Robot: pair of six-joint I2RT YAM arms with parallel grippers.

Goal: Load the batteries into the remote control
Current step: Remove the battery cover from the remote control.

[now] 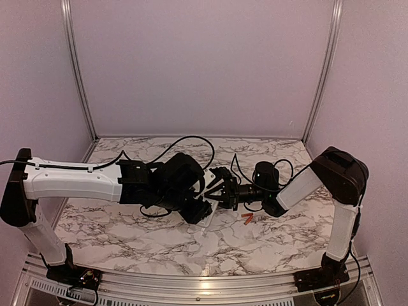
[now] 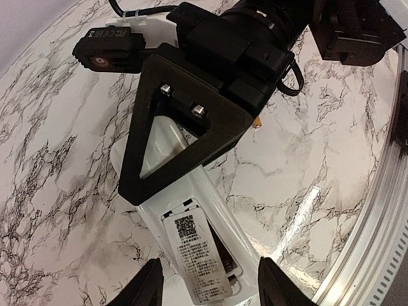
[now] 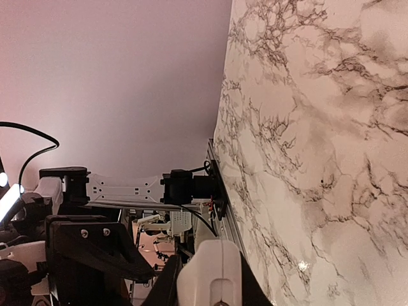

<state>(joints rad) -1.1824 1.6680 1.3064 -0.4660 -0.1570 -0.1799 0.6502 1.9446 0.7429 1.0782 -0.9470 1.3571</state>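
The white remote control (image 2: pixel 210 197) is held back up above the marble table, and also shows in the top view (image 1: pixel 207 220). A white cover piece with a printed label (image 2: pixel 194 252) sits askew over the battery bay, with a dark gap along its right side. My left gripper (image 2: pixel 210 287) is open, its fingertips either side of the remote's bay end. My right gripper (image 3: pixel 213 280) is shut on the remote's other end (image 3: pixel 213 268); one of its black fingers (image 2: pixel 178 134) lies over it. The orange batteries (image 1: pixel 247 218) lie on the table just right of the remote.
Black cables (image 1: pixel 191 141) loop over the table behind the grippers. An aluminium rail (image 2: pixel 376 210) runs along the near table edge. Pale walls with metal posts (image 1: pixel 76 70) close in the back and sides.
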